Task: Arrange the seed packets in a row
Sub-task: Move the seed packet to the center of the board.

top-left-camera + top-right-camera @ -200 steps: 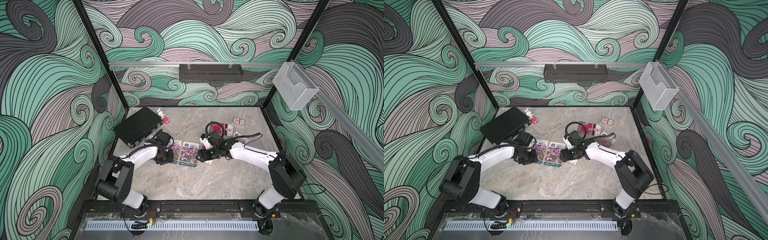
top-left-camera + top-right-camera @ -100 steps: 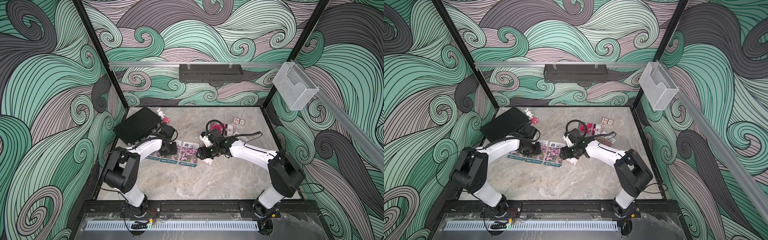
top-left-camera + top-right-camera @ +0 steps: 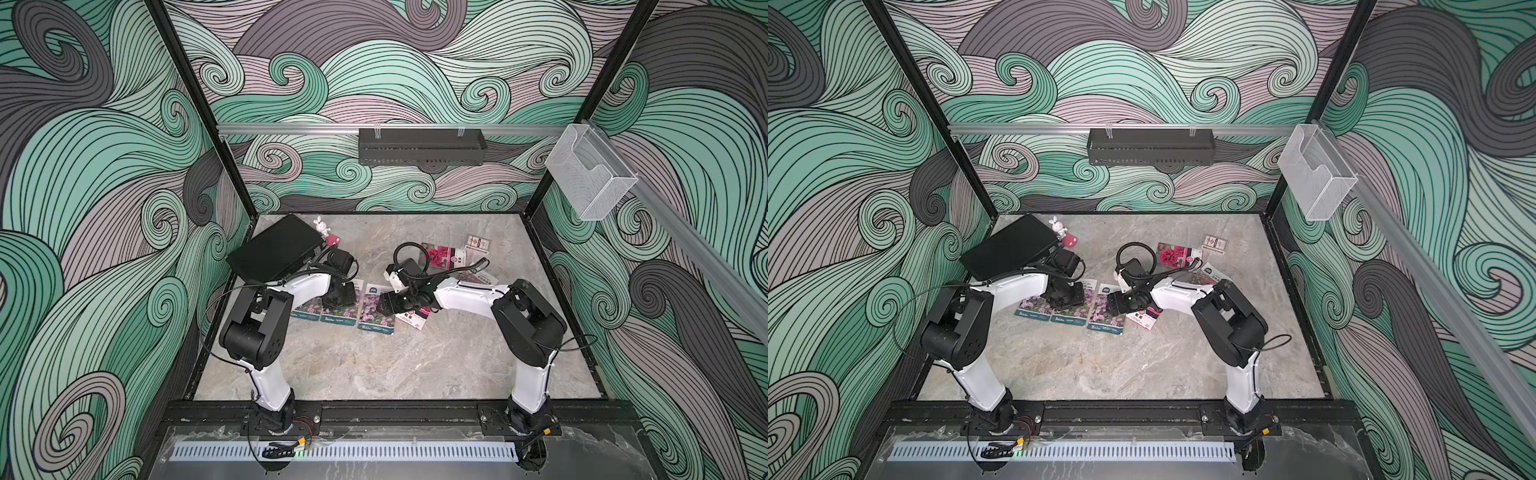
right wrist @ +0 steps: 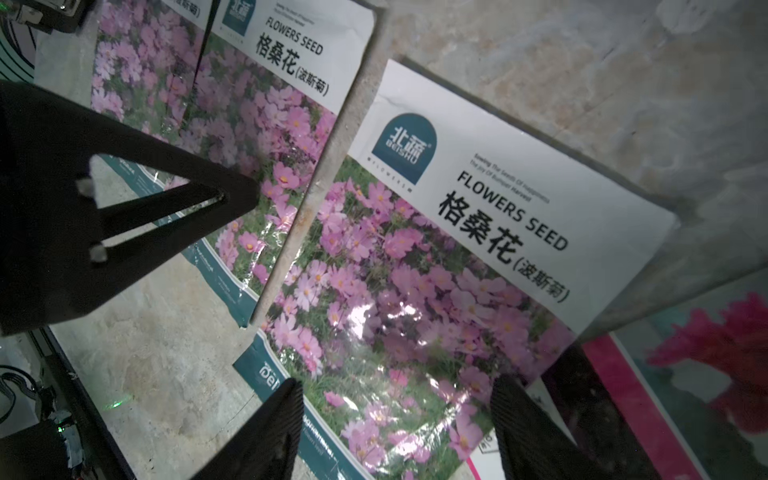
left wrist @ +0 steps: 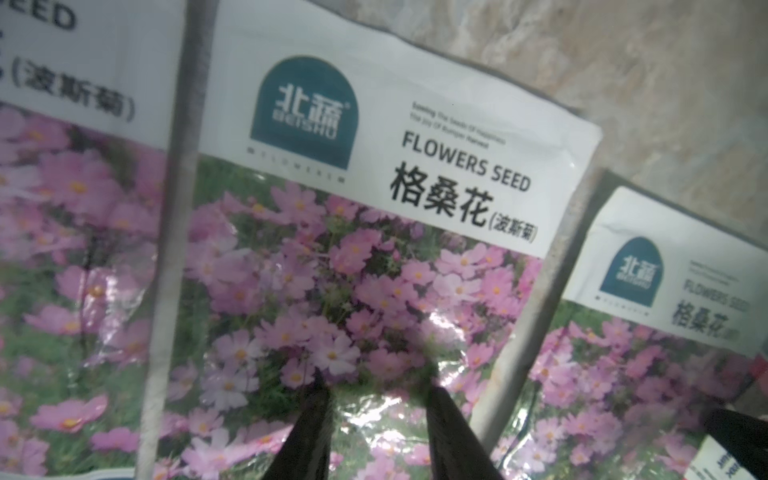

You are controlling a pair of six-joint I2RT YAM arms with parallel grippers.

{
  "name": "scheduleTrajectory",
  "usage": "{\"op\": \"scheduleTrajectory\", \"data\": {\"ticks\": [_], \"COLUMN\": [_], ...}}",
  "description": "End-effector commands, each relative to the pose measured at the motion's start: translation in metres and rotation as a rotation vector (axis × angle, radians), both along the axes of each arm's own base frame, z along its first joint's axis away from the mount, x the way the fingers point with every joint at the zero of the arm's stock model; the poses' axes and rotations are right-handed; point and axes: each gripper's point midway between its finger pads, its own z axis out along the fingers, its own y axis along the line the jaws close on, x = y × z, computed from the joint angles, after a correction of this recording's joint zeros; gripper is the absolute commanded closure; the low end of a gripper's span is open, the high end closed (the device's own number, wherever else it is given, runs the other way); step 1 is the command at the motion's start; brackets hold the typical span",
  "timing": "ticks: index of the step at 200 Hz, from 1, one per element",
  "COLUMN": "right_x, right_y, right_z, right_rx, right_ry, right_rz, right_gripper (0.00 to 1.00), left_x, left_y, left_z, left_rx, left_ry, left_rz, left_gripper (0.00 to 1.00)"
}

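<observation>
Three purple-pink seed packets (image 3: 307, 311) (image 3: 338, 312) (image 3: 376, 315) lie side by side left of the table's middle. My left gripper (image 3: 340, 294) (image 5: 378, 390) hovers open just over the middle packet (image 5: 353, 270), with nothing between its fingers. Over the third packet (image 4: 436, 257) stands my right gripper (image 3: 388, 303) (image 4: 397, 390), partly open. A magenta-bloom packet (image 3: 415, 319) (image 4: 706, 353) lies tilted beside it, partly under the right arm. Another magenta-bloom packet (image 3: 442, 253) lies at the back. A further packet (image 3: 478, 276) shows behind the right arm, mostly hidden.
A large black case (image 3: 276, 253) lies at the back left beside a white bunny figurine (image 3: 320, 226). A small red-and-white card box (image 3: 478, 243) sits at the back right. Bare marble table (image 3: 395, 365) stretches in front of the packets.
My left arm swung back and its gripper shifted slightly right and away, which uncovered the leftmost packet. The right arm has moved left and down.
</observation>
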Motion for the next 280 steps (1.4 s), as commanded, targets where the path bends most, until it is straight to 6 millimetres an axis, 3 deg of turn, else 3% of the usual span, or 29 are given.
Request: {"op": "scheduleTrajectory", "data": {"ticks": [1, 93, 138, 206, 236, 258, 280], "right_x": [0.008, 0.023, 0.038, 0.043, 0.052, 0.062, 0.068], "right_y": [0.008, -0.045, -0.056, -0.065, -0.062, -0.055, -0.044], "right_z": [-0.005, -0.04, -0.039, -0.033, -0.009, 0.029, 0.081], "right_rx": [0.032, -0.13, -0.128, -0.154, -0.119, -0.03, 0.1], "right_ry": [-0.019, 0.03, 0.027, 0.003, -0.05, -0.099, -0.137], "right_rz": [-0.044, -0.114, -0.099, -0.079, -0.081, -0.08, -0.053], "right_gripper": [0.27, 0.27, 0.27, 0.27, 0.26, 0.26, 0.25], "left_x": [-0.002, -0.007, -0.007, -0.013, -0.01, 0.001, 0.013], "left_y": [0.002, -0.012, -0.027, -0.037, -0.036, -0.034, -0.025], "left_z": [-0.024, -0.038, -0.036, -0.027, -0.007, 0.036, 0.084], "left_rx": [0.007, -0.054, -0.071, -0.082, -0.082, -0.08, -0.072], "left_ry": [0.049, 0.075, 0.073, 0.06, 0.024, -0.056, -0.14], "left_rz": [0.033, 0.051, 0.036, 0.035, 0.03, 0.016, 0.009], "left_gripper": [0.61, 0.61, 0.61, 0.62, 0.61, 0.62, 0.61]}}
